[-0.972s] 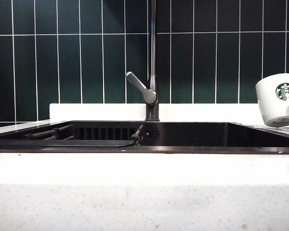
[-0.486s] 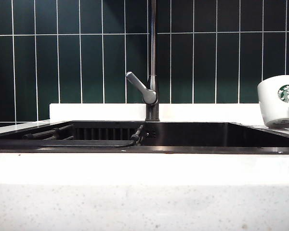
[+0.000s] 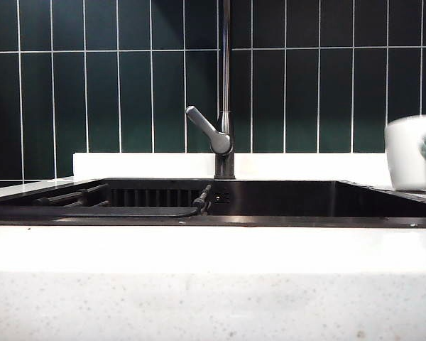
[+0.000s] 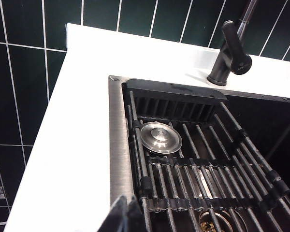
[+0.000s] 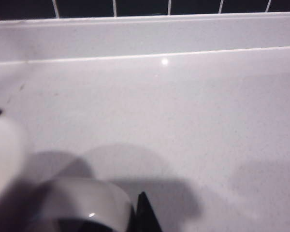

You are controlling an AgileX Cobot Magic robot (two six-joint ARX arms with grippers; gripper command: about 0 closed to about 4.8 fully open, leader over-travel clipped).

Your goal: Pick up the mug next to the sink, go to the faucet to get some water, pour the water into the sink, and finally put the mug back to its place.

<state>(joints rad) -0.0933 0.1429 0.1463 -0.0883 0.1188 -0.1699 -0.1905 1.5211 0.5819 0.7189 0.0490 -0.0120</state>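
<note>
Beside right claw [image 5: 144,212], blurred mug [image 3: 414,152]; left claw [image 4: 126,216] cropped.

Faucet [image 3: 226,85] behind sink [image 3: 284,199], at its middle. Mug [image 3: 414,152] on surface [image 3: 199,249] right of sink. Right claw [image 5: 142,212] beside mug; left claw [image 4: 126,215] over sink's left rim.

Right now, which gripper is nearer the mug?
Right. The right gripper is right beside the mug on the counter; the left gripper hangs shut over the sink's left rim.
</note>
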